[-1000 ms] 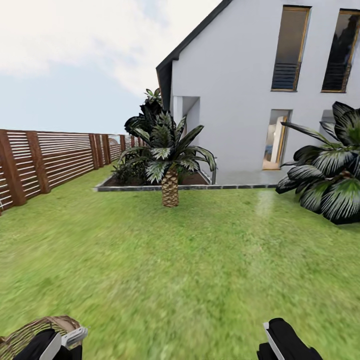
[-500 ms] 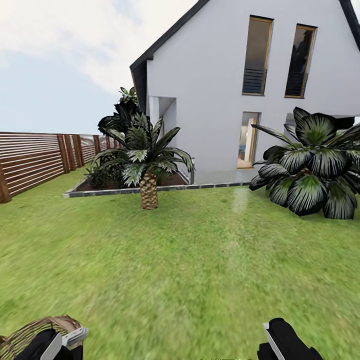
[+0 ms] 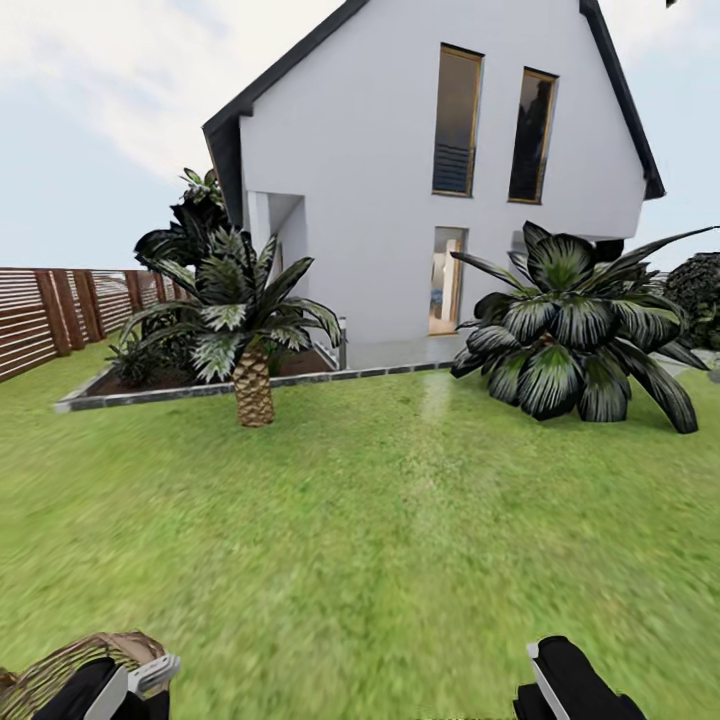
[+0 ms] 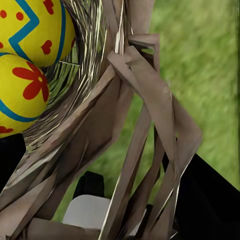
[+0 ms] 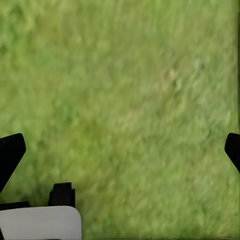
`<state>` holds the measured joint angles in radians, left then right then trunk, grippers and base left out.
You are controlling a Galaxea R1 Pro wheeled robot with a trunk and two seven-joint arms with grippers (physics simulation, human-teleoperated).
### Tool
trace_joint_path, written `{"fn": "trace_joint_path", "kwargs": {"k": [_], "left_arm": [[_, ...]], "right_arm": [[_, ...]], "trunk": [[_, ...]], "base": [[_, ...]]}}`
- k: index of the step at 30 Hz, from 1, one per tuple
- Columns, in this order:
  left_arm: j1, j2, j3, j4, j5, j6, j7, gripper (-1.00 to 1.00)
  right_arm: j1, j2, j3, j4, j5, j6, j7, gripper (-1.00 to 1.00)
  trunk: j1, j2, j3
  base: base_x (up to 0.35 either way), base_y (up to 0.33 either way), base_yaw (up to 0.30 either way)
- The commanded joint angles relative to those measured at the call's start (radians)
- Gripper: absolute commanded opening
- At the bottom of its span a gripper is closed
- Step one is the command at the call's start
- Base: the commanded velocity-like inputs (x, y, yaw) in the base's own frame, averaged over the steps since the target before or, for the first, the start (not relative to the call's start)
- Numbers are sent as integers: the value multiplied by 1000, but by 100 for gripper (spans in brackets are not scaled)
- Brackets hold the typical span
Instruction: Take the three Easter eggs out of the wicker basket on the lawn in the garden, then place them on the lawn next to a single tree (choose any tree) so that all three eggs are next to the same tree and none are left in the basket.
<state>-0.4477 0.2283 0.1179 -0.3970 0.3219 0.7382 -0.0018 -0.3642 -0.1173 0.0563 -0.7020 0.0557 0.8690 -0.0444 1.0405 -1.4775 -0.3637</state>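
The left hand (image 3: 150,675) is pinching the wicker basket (image 4: 125,150) holding Easter eggs (image 4: 30,60). At lower right, the right hand (image 5: 120,150) is hanging spread over the lawn (image 3: 400,520).

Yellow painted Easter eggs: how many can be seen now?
2. One yellow painted egg and a second touching it lie inside the brown woven wicker basket, seen in the left wrist view. A third may be hidden deeper inside.

Head faces house (image 3: 440,180) — wrists near lawn (image 5: 130,100).
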Motion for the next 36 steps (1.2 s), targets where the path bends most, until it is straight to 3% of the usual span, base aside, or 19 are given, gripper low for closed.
{"fn": "trace_joint_path", "kwargs": {"k": [1, 7, 36], "left_arm": [[0, -1, 5, -2, -6, 6, 0, -100], [0, -1, 5, -2, -6, 6, 0, -100], [0, -3, 5, -2, -4, 6, 0, -100]], "right_arm": [[-1, -1, 5, -1, 4, 5, 0, 100], [-1, -1, 5, -1, 4, 4, 0, 100], [-1, 0, 5, -1, 4, 4, 0, 100]], "trunk": [[-4, 7, 2], [-27, 49, 21], [-27, 49, 21]], "base": [[0, 0, -300], [0, 0, -300], [0, 0, -300]]}}
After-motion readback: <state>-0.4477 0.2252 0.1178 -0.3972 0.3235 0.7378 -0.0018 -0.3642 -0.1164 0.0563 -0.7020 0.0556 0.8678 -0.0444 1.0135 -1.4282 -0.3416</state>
